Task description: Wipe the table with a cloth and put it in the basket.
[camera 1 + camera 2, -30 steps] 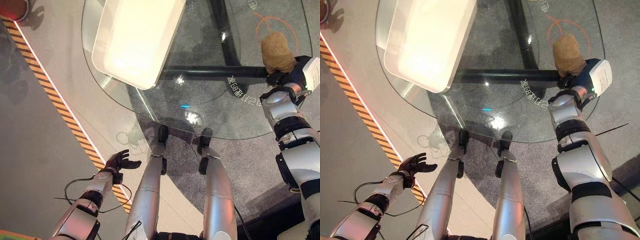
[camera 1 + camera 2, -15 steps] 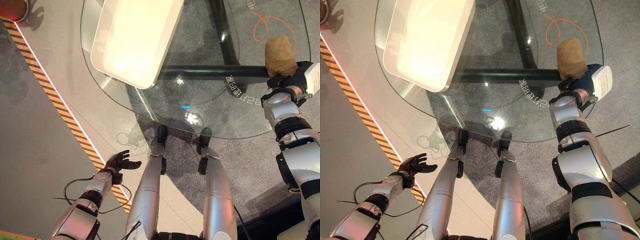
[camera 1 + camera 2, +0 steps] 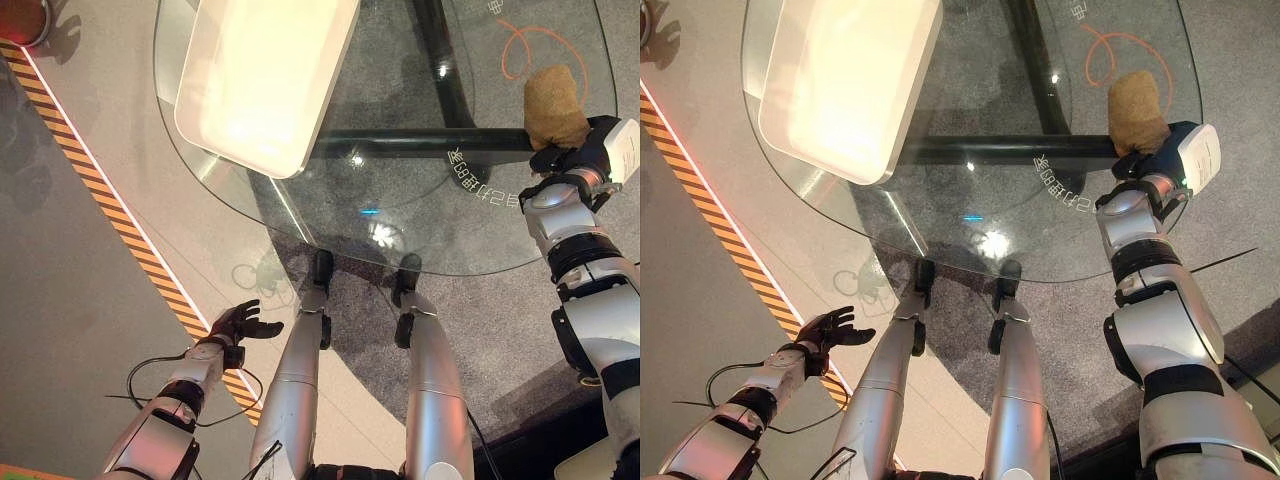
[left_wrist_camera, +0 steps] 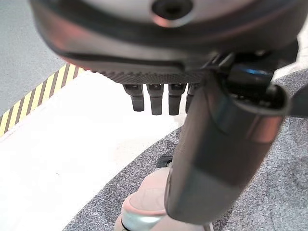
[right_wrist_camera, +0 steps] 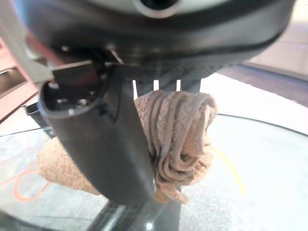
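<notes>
Round clear glass tabletop (image 3: 400, 230), smooth and reflective, dark cross-bar frame (image 3: 420, 145) visible through it, grey carpet below. Large white rounded-rectangular plastic basket (image 3: 262, 75) sits on its far left part. Orange scribbled loop mark (image 3: 1108, 45) on the glass at far right. Floor at left has a yellow-black hazard stripe (image 3: 110, 215).

Tan terry cloth (image 3: 553, 105), bunched into a lump, lies on the tabletop's right edge just below the orange mark, well apart from the basket. Right hand (image 3: 1145, 155) is clamped on it. Right wrist view adds detail: fingers (image 5: 168, 85) and thumb pinch folded, ribbed layers of cloth.

Left hand (image 3: 238, 325) hangs low over the floor by the stripe, fingers spread, holding nothing; left wrist view shows the fingers straight.
</notes>
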Robot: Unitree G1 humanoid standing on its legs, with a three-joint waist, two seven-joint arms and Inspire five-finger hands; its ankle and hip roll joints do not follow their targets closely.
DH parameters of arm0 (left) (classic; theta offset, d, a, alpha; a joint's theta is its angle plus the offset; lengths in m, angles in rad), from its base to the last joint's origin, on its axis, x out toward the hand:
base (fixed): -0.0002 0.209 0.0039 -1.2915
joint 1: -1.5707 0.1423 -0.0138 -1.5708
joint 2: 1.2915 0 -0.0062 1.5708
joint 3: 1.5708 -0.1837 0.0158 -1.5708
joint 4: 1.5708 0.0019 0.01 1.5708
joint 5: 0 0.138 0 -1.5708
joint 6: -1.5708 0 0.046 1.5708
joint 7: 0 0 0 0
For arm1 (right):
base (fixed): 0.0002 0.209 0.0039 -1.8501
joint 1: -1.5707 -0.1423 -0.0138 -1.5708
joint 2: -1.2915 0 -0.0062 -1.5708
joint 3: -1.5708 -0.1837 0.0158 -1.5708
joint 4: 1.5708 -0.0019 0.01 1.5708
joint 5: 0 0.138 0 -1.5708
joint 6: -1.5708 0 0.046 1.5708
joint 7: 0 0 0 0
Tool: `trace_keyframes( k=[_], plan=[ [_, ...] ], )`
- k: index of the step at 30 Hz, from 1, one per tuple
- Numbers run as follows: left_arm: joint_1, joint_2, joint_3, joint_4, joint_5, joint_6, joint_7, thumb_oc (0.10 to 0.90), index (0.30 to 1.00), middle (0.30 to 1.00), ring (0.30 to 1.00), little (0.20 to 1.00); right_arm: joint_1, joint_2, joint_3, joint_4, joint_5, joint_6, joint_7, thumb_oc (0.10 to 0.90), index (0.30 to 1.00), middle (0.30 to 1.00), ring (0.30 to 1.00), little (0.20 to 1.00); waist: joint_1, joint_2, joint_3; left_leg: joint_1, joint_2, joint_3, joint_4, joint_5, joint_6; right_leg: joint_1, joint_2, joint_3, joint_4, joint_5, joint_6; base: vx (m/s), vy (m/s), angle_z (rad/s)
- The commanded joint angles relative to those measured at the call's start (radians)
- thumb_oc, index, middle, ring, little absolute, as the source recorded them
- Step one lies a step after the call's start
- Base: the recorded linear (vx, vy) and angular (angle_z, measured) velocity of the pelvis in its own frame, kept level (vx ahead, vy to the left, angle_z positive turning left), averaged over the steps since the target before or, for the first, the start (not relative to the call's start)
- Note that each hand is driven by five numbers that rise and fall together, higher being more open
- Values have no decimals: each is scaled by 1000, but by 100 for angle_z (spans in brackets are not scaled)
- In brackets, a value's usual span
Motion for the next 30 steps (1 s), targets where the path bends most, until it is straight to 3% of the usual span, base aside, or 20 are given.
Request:
trace_keyframes(
  k=[1, 12, 30],
  plan=[
    [63, 16, 41, 48, -8, 5, 11, 800, 900, 900, 900, 900, -22, -71, 100, -165, -110, -36, 27, 100, 300, 300, 300, 200, 22, 25, -23, 30, -36, 53, 14, -40, 40, 34, 74, -53, 18, -45, -32, -2, 18, -4],
    [81, -16, 40, 33, -1, -18, 26, 800, 900, 900, 900, 900, 25, 5, 204, -369, -197, 33, 102, 100, 300, 300, 300, 200, 21, 28, -23, 35, -40, 65, 1, -34, 36, 41, 77, -55, 3, -54, -38, 0, 0, 0],
    [69, -43, 35, 45, 17, -29, 34, 800, 900, 900, 900, 900, 57, 104, 308, -403, -343, 0, 273, 100, 300, 300, 300, 200, 29, 33, -23, 42, -44, 72, -4, -28, 32, 49, 71, -61, -3, -54, -36, 0, 0, 0]
  ],
)
